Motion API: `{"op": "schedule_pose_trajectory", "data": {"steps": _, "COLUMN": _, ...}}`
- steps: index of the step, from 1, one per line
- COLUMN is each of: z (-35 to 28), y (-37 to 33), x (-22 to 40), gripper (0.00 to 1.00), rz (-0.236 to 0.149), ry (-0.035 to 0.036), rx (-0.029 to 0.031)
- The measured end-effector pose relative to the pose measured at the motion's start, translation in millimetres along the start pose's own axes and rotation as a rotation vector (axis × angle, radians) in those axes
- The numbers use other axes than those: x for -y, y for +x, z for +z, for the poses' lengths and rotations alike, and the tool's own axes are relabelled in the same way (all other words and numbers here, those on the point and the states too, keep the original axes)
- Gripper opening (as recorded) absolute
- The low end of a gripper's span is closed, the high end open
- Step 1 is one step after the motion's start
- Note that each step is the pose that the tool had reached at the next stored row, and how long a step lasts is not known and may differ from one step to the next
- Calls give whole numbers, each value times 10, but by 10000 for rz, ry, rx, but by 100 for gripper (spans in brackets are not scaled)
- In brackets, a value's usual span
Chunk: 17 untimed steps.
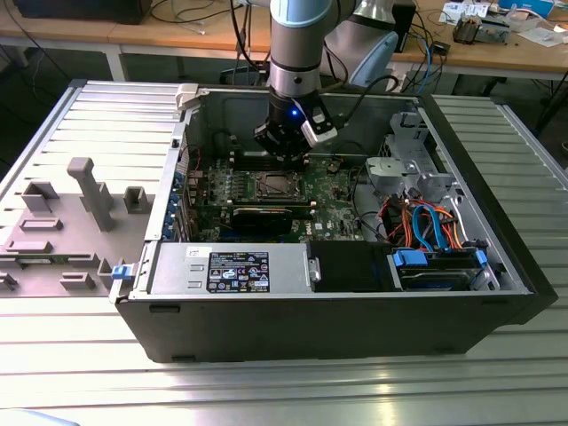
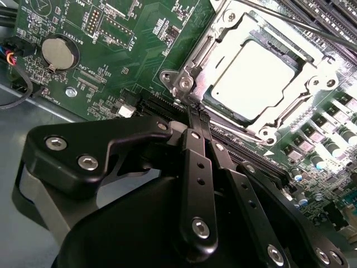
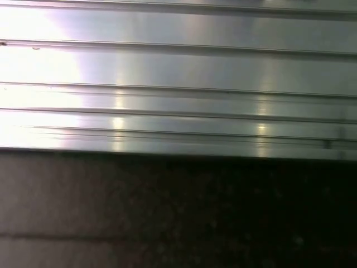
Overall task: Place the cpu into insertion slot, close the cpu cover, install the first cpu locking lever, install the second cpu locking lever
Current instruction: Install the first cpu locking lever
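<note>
In the second wrist view the cpu (image 2: pixel 254 78), a square chip with a silvery top, lies flat in the insertion slot (image 2: pixel 183 84) on the green board. The cpu cover (image 2: pixel 319 75), a thin metal frame, lies down around the chip. A thin metal rod (image 2: pixel 301 23) runs along the socket's far side. My gripper (image 2: pixel 196 111) has its black fingers pressed together, shut, with nothing visible between them; its tips are just off one corner of the socket. In the exterior view my gripper (image 1: pixel 282 149) hangs inside the open computer case, just above and behind the insertion slot (image 1: pixel 273 185).
A long black expansion card (image 1: pixel 266 216) and a grey power supply (image 1: pixel 231 266) lie in front of the socket. Drive cage and coloured cables (image 1: pixel 426 222) stand on the exterior view's right. Grey fixtures (image 1: pixel 89 191) sit outside the case. A coin cell (image 2: pixel 58 53) and memory slots (image 2: pixel 329 14) flank the socket.
</note>
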State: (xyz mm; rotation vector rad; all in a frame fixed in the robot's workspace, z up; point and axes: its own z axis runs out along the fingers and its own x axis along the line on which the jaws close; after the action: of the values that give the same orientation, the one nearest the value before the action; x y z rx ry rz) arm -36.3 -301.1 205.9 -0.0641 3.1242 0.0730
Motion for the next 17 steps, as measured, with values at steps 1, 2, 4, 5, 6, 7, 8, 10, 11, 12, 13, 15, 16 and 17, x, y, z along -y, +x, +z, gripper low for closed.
{"op": "schedule_pose_trajectory", "data": {"steps": 1, "z": 0, "y": 0, "x": 2, "gripper": 11, "rz": 0, "ry": 0, "rx": 0}}
{"op": "schedule_pose_trajectory", "data": {"steps": 2, "z": -1, "y": 0, "x": 4, "gripper": 11, "rz": 0, "ry": 1, "rx": -1}}
{"op": "schedule_pose_trajectory", "data": {"steps": 4, "z": -2, "y": 1, "x": 6, "gripper": 11, "rz": 1, "ry": 2, "rx": -1}}
{"op": "schedule_pose_trajectory", "data": {"steps": 5, "z": -2, "y": 1, "x": 6, "gripper": 11, "rz": 1, "ry": 2, "rx": -2}}
{"op": "schedule_pose_trajectory", "data": {"steps": 6, "z": -2, "y": 1, "x": 6, "gripper": 11, "rz": 1, "ry": 2, "rx": -1}}
{"op": "schedule_pose_trajectory", "data": {"steps": 7, "z": -1, "y": 1, "x": 7, "gripper": 11, "rz": 1, "ry": 3, "rx": -2}}
{"op": "schedule_pose_trajectory", "data": {"steps": 8, "z": 0, "y": 1, "x": 7, "gripper": 11, "rz": 1, "ry": 3, "rx": -2}}
{"op": "schedule_pose_trajectory", "data": {"steps": 10, "z": 2, "y": 1, "x": 7, "gripper": 11, "rz": 1, "ry": 4, "rx": -2}}
{"op": "schedule_pose_trajectory", "data": {"steps": 11, "z": 4, "y": 1, "x": 7, "gripper": 11, "rz": 1, "ry": 2, "rx": -2}}
{"op": "schedule_pose_trajectory", "data": {"steps": 12, "z": 5, "y": 1, "x": 7, "gripper": 11, "rz": 1, "ry": 3, "rx": -2}}
{"op": "schedule_pose_trajectory", "data": {"steps": 13, "z": 6, "y": 1, "x": 7, "gripper": 11, "rz": 0, "ry": 4, "rx": -3}}
{"op": "schedule_pose_trajectory", "data": {"steps": 15, "z": 8, "y": 0, "x": 7, "gripper": 11, "rz": 1, "ry": 5, "rx": -3}}
{"op": "schedule_pose_trajectory", "data": {"steps": 16, "z": 10, "y": 0, "x": 7, "gripper": 11, "rz": 1, "ry": 5, "rx": -2}}
{"op": "schedule_pose_trajectory", "data": {"steps": 17, "z": 11, "y": 0, "x": 7, "gripper": 11, "rz": 1, "ry": 6, "rx": -2}}
